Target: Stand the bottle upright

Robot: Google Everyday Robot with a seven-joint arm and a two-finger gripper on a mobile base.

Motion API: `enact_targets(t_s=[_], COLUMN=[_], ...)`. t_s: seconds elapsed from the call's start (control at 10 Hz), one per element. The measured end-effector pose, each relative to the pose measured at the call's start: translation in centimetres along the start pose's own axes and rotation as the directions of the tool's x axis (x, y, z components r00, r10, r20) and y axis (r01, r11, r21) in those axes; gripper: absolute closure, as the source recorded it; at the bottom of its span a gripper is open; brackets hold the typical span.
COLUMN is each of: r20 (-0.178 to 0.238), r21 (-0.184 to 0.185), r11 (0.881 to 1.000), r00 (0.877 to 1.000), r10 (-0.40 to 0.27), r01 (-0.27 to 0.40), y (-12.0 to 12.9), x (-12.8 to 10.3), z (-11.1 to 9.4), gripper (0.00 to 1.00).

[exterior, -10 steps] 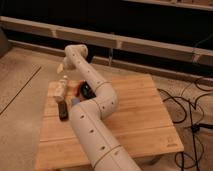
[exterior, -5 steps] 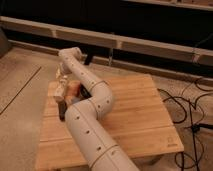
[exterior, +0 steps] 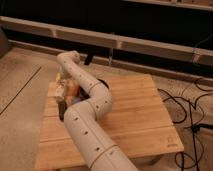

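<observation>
My white arm reaches from the bottom of the camera view up to the far left of the wooden table (exterior: 135,112). The gripper (exterior: 62,81) is at the arm's end, low over the table's far left part and mostly hidden behind the wrist. A small pale whitish-tan bottle (exterior: 60,92) lies just below the gripper, partly covered by it. I cannot tell whether the gripper touches or holds it. A flat black bar (exterior: 62,109) lies in front of the bottle near the left edge.
An orange-brown object (exterior: 73,90) sits beside the bottle against the arm. Black cables (exterior: 192,112) lie on the floor to the right of the table. A long ledge (exterior: 125,41) runs along the dark wall behind.
The arm's end has swung left and down toward the table's far left corner, over the bottle. The black bar has not moved.
</observation>
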Motion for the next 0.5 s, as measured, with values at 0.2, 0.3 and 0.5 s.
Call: enact_targets(t_s=[0.2, 0.3, 0.5], r20=[-0.021, -0.024, -0.027], r21=[-0.023, -0.027, -0.037], r11=[1.000, 0.999, 0.999], r00=[1.000, 0.999, 0.999], r10=[-0.020, -0.026, -0.032], r01=[0.020, 0.025, 0.031], y=[0.48, 0.49, 0.46], x=[0.75, 0.89, 1.05], z=[0.59, 0.69, 0.75], gripper=[0.65, 0.74, 0.94])
